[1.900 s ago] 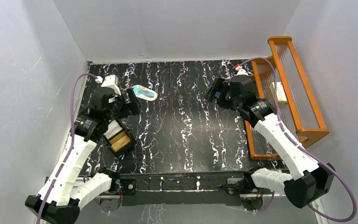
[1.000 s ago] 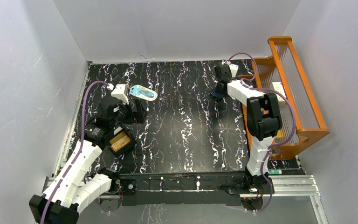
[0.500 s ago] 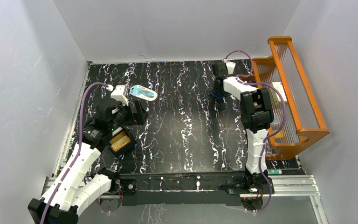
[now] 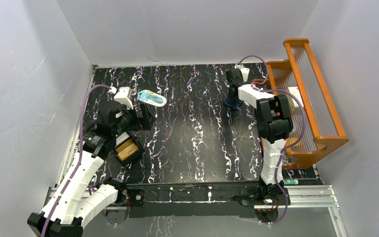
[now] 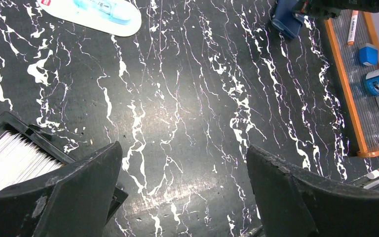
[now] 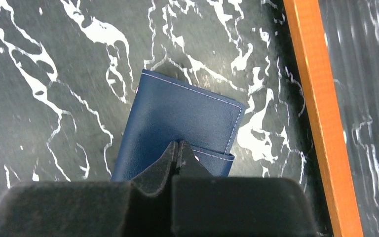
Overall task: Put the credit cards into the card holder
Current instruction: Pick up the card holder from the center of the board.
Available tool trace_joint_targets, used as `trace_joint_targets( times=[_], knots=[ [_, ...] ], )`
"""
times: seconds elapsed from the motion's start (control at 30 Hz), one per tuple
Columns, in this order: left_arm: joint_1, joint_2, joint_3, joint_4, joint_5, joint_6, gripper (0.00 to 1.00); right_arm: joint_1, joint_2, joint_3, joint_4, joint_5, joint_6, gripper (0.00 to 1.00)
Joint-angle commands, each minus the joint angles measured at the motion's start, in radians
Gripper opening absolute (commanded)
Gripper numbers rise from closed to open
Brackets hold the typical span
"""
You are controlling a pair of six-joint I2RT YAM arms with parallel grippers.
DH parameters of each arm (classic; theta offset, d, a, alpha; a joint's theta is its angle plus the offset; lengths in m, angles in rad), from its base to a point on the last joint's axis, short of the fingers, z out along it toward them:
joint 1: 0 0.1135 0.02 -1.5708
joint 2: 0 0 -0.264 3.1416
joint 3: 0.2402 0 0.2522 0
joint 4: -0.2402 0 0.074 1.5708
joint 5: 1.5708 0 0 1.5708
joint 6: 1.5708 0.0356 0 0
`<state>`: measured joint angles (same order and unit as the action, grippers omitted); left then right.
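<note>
Bench: black top with white veining (image 4: 192,138), pale walls on three sides; orange rack (image 4: 321,108) along one edge, used as the landmark below.
Card holder: navy, folded shut (image 6: 177,118), lying flat on the bench just beside the rack's long rail.
Right fingers: clenched tip to tip (image 6: 179,150), with the tips down on the card holder's snap tab. Cannot tell whether any leather is nipped between them.
Left fingers: released and spread wide (image 4: 146,117) with nothing between them, hovering over bare bench well apart from the rack.
Credit cards: white stack on edge (image 5: 10,155) plus a golden-tan one lying flat (image 4: 125,148). All sit in the black tray (image 4: 137,154), at the side of the bench opposite the rack.
Other: pale-blue oval item (image 4: 152,98), also far from the rack.
Progress: my estimate is near zero. No card is out of the tray and none is in the holder, whose tab is not yet undone.
Step in hand (judgement): opening the holder at the tab.
Remaining: unfold the holder, lift the cards from the tray, and slide them into its pockets.
</note>
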<state>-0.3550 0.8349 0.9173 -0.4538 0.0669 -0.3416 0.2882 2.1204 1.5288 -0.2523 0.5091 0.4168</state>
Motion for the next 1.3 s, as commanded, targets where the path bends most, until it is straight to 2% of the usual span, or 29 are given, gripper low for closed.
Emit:
trace_joint_targets(
  times=[0.0,0.23,0.43,0.77,0.9,1.0,1.1,1.27],
  knots=[
    [0.006,0.003,0.051,-0.051,0.001,-0.002,0.94,0.015,-0.092,-0.087,-0.046,-0.096,-0.031,0.00],
    [0.006,0.031,0.056,-0.064,0.026,-0.010,0.84,0.096,-0.315,-0.289,0.008,-0.250,-0.033,0.00],
    [0.006,0.085,0.065,-0.067,0.117,-0.037,0.79,0.216,-0.479,-0.454,0.047,-0.358,0.004,0.00],
    [0.006,0.165,0.021,-0.014,0.265,-0.154,0.74,0.388,-0.622,-0.558,0.049,-0.449,0.081,0.00],
    [0.005,0.208,-0.034,0.086,0.424,-0.278,0.72,0.433,-0.687,-0.567,0.088,-0.483,0.129,0.00],
    [0.006,0.230,-0.078,0.188,0.513,-0.365,0.74,0.464,-0.734,-0.567,0.113,-0.486,0.157,0.00],
    [0.006,0.239,-0.116,0.280,0.558,-0.430,0.79,0.487,-0.769,-0.567,0.135,-0.498,0.188,0.00],
    [0.006,0.260,-0.187,0.462,0.631,-0.537,0.80,0.528,-0.821,-0.559,0.174,-0.517,0.245,0.00]
  ],
)
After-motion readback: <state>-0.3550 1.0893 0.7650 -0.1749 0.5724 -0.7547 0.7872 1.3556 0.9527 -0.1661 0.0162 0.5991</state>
